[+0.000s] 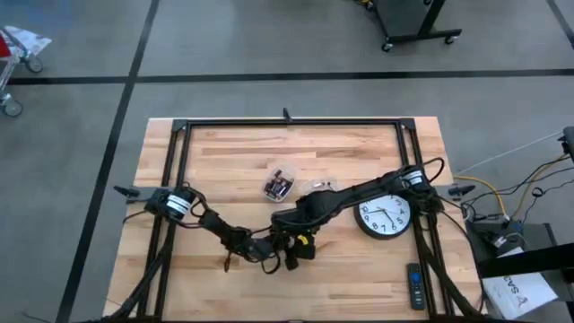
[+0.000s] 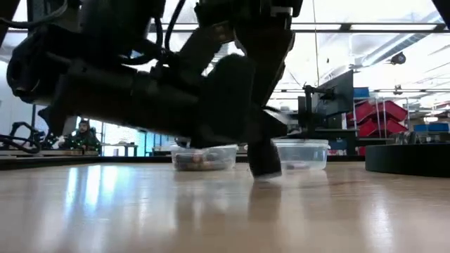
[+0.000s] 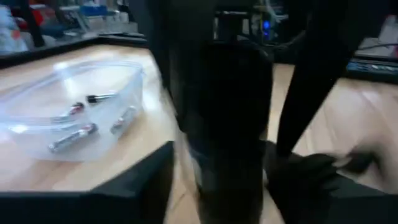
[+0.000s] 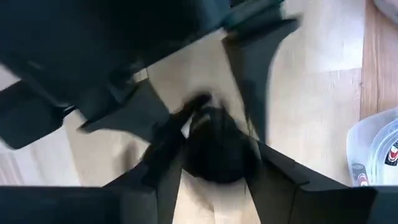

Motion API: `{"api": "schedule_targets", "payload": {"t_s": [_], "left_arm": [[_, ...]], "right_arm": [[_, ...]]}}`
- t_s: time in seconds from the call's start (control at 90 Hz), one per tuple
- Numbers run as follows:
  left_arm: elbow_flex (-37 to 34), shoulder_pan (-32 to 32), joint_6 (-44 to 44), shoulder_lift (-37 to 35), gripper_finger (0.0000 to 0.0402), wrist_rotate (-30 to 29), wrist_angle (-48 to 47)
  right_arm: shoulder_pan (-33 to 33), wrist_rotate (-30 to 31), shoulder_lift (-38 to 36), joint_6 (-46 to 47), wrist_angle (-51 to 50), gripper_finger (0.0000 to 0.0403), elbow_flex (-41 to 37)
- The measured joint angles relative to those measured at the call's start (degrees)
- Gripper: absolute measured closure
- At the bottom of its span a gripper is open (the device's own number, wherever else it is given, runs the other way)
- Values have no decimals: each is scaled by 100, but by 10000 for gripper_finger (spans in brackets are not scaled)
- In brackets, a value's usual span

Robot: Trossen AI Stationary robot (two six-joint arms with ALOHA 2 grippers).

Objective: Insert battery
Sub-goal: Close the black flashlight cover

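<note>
Both end effectors are meeting near the desk (image 1: 359, 148) front-centre; the right end effector (image 1: 299, 244) is gripping a dark oblong device (image 4: 214, 149), long axis approx upright; the left end effector (image 1: 266, 255) is just beside it, grip state can't tell; the battery isn't identifiable; spares are lying in a clear tub (image 3: 68, 109) behind.

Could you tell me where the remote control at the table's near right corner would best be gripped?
Probably across the long sides of the remote control, near its middle, coming straight down: it lies flat and is long and narrow, so a tool closing across its width should hold it balanced.
</note>
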Motion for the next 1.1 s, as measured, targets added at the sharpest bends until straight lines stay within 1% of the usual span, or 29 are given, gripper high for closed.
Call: {"api": "schedule_targets", "payload": {"t_s": [0.056, 0.1, 0.167, 0.222, 0.322, 0.422, 0.5, 0.611, 0.644, 0.767, 0.867, 0.989, 1.1], "left_arm": [[-2, 3, -10, 2, 128, -43, -15], [-1, 3, -39, 2, 114, -53, -9], [-2, 3, -63, 2, 108, -56, -16], [-2, 3, -66, 2, 112, -54, -23], [-2, 3, -61, 2, 136, -34, -32], [-2, -1, -43, 2, 175, 58, -121], [-2, -1, -36, 7, 218, 138, -160], [-4, -3, -19, 9, 296, 232, -167], [-4, -3, -13, 9, 311, 274, -163], [-4, -1, -7, 9, 309, 462, -152], [-4, -3, -11, 9, 309, 497, -150], [-4, -2, -28, 9, 309, 499, -152], [-4, -3, -28, 11, 309, 502, -156]], "right_arm": [[0, 1, 1, -4, 2, 280, 0], [0, 1, 1, -4, -1, 289, 0], [0, 10, 1, -6, 2, 301, 2], [0, 10, 1, -8, 2, 307, 2], [0, 9, 1, -17, 1, 311, 4], [0, 8, -1, -136, -4, 299, 8], [0, -41, -3, -336, -28, 285, 28], [0, -135, -3, -647, -154, 267, 212], [0, -139, -12, -747, -205, 262, 285], [0, -139, -14, -1100, -291, 250, 599], [18, -141, -23, -1498, -278, 244, 803], [75, -137, -29, -2173, -382, 245, 825], [106, -134, -29, -2971, -492, 251, 731]]}}
